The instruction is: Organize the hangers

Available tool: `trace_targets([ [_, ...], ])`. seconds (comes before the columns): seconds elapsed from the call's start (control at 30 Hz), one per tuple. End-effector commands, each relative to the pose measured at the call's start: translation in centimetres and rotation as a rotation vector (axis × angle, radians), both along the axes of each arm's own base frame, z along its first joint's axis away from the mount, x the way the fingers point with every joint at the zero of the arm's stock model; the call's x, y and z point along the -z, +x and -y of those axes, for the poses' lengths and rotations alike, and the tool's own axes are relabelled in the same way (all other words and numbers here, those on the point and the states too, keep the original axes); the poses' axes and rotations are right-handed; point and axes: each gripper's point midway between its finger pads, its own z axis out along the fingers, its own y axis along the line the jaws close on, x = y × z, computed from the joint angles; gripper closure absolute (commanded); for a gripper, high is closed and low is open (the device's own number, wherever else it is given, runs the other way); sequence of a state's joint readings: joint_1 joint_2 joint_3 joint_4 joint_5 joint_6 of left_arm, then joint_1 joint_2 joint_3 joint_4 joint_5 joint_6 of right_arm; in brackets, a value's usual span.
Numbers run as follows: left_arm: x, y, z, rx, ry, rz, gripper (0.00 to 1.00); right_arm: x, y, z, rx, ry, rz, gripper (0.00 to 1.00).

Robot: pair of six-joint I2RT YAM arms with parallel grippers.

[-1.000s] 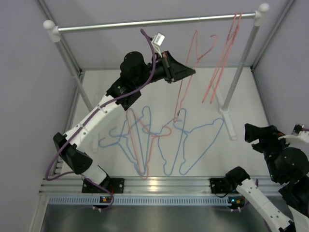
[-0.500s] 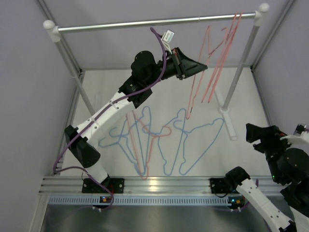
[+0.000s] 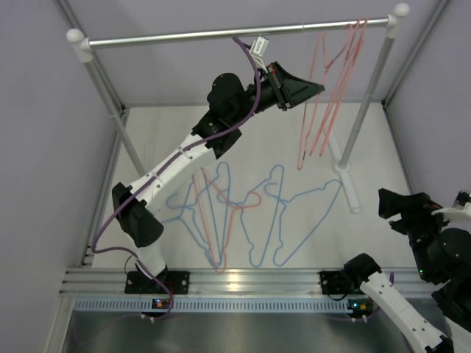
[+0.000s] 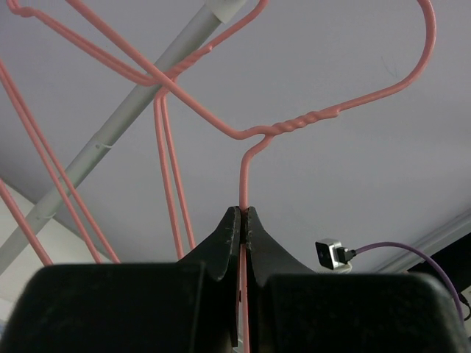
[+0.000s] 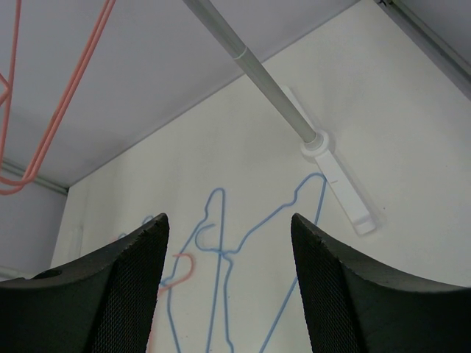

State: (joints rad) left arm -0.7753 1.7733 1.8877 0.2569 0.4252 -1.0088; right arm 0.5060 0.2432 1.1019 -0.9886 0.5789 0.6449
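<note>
A pink hanger (image 4: 302, 122) is pinched by its wire just below the twisted neck, between the clenched left fingers (image 4: 229, 234). Its hook curves up to the right, close to the silver rail (image 3: 191, 35). Whether the hook touches the rail cannot be told. The body of this hanger dangles below the raised left arm, clear of the tabletop (image 3: 383, 147).

Just to its right, more pink hangers (image 3: 341, 95) hang from the far right end of the rail, next to the upright post (image 3: 368, 95).

On the tabletop under the rail lies a loose spread of blue hangers (image 3: 282, 220), overlapping one another. At least one more pink one (image 3: 254, 200) is tangled among them on the left side.

The right fingers (image 5: 132, 287) are released and spread apart, gripping nothing. They sit low at the near right, well away from the hangers and pointing toward the blue ones and the foot of the post.
</note>
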Motion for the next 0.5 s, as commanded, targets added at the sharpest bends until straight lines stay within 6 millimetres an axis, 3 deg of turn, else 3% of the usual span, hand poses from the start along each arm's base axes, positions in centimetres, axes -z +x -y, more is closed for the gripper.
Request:
trace_targets([
  [0.0, -4.2, -0.8, -0.5, 0.006, -0.121, 0.079, 1.0, -0.7, -0.5, 0.7, 0.016, -0.024, 0.007, 0.35],
  [0.47, -3.9, 1.4, 1.2, -0.003, -0.152, 0.042, 1.0, -1.9, -1.6, 1.9, 0.038, -0.031, 0.029, 0.35],
])
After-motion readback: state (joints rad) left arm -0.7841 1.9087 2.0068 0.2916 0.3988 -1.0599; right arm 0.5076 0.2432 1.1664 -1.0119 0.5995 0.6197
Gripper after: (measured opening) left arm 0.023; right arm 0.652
